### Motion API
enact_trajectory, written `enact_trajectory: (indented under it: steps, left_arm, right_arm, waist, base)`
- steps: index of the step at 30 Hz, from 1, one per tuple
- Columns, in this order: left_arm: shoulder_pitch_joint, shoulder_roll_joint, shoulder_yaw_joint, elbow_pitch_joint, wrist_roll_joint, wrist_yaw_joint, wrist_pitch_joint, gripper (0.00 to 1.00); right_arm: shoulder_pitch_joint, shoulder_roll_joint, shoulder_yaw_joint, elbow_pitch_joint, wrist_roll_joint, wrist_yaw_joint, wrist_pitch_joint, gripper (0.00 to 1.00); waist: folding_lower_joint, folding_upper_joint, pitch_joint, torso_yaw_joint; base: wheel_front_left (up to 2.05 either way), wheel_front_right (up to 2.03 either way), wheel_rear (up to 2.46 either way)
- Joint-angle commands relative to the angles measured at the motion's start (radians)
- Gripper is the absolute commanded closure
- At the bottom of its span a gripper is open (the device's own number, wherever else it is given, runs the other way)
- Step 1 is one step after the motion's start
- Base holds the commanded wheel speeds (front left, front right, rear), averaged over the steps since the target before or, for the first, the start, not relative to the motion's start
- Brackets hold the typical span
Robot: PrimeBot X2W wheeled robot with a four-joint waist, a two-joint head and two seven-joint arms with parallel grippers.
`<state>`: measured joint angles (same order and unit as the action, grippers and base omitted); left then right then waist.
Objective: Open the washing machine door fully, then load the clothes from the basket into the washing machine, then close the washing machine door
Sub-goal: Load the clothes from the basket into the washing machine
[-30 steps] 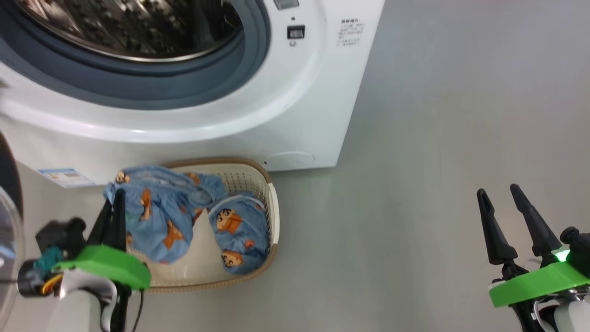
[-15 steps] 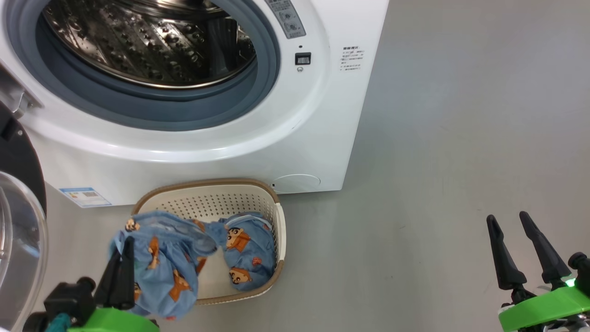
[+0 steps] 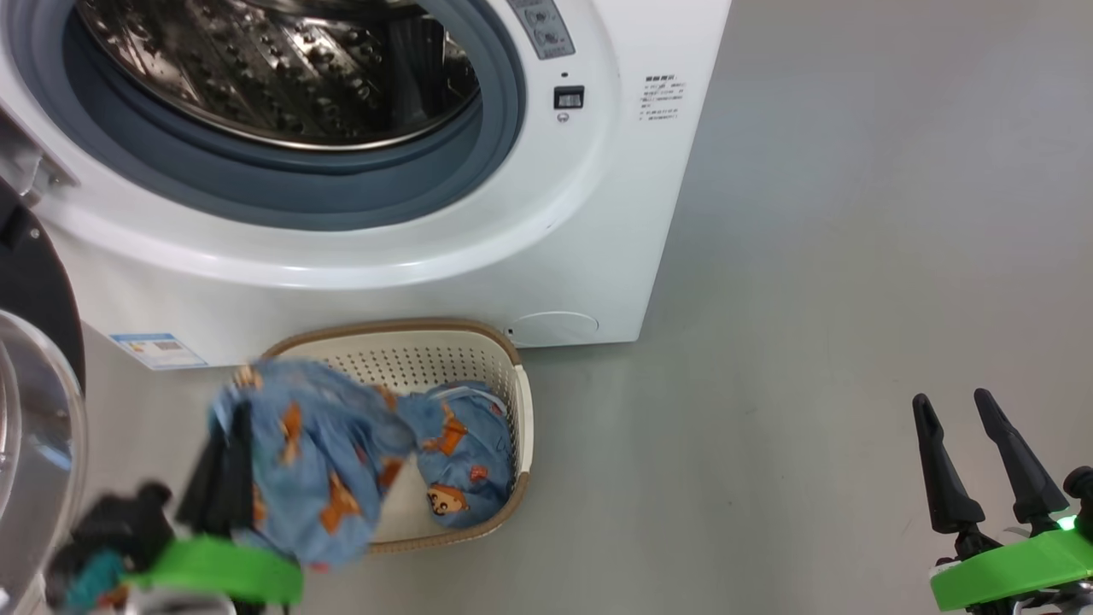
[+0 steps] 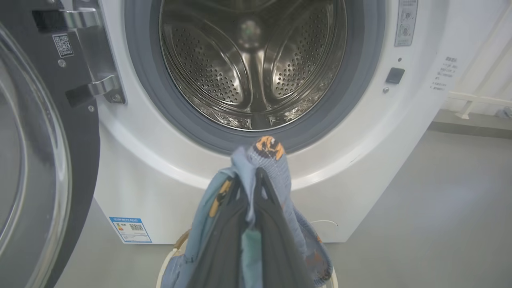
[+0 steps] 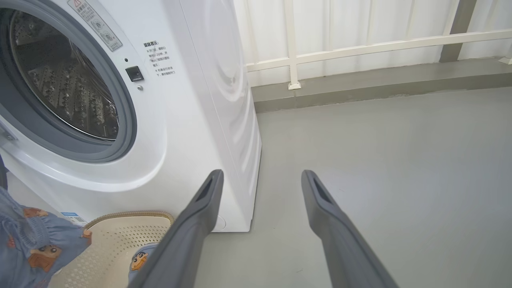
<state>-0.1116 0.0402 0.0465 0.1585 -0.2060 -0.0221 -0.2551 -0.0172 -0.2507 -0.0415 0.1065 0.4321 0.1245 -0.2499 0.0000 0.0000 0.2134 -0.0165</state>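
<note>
Around me runs a smooth grey floor [image 3: 854, 256], evenly lit, with a soft sheen. At its far edge rises a low grey kerb [image 5: 360, 86]. It carries a white railing [image 5: 360, 49] in front of pale ribbed panels [image 5: 340, 20]. A grey post [image 5: 454, 28] stands towards the kerb's right end.

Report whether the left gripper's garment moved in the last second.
Yes: the garment has shifted down the head view, off the basket's back rim, across its near rim.
</note>
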Motion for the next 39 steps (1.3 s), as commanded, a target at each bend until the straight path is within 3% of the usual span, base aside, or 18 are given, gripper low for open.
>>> enact_trajectory:
  steps: [1,14,25,39]
  left_arm:
    - [-0.073,0.010,0.044,-0.028,0.009,-0.006,-0.007,1.00]
    - [-0.454,0.047,0.090,0.053,0.052,-0.030,-0.007,1.00]
    - [-0.756,0.078,0.071,0.334,0.116,-0.028,-0.007,1.00]
    - [-1.002,0.154,0.071,0.716,0.144,-0.017,-0.007,1.00]
  right_arm:
    - [0.001,-0.012,0.020,-0.027,-0.005,0.006,-0.012,0.00]
    - [-0.054,-0.003,0.051,-0.034,0.000,0.006,-0.012,0.00]
    - [-0.116,0.020,0.084,-0.040,0.014,0.006,-0.012,0.00]
    - [-0.185,0.045,0.113,-0.041,0.033,0.006,-0.012,0.00]
  waist:
    - [0.0000,0.0000,0.010,0.000]
    - [0.0000,0.0000,0.087,-0.031]
    - [0.0000,0.0000,0.197,-0.104]
    - [0.0000,0.0000,0.299,-0.194]
  base:
    - [0.00,0.00,0.00]
    - [0.00,0.00,0.00]
    - [0.00,0.00,0.00]
    - [0.00,0.00,0.00]
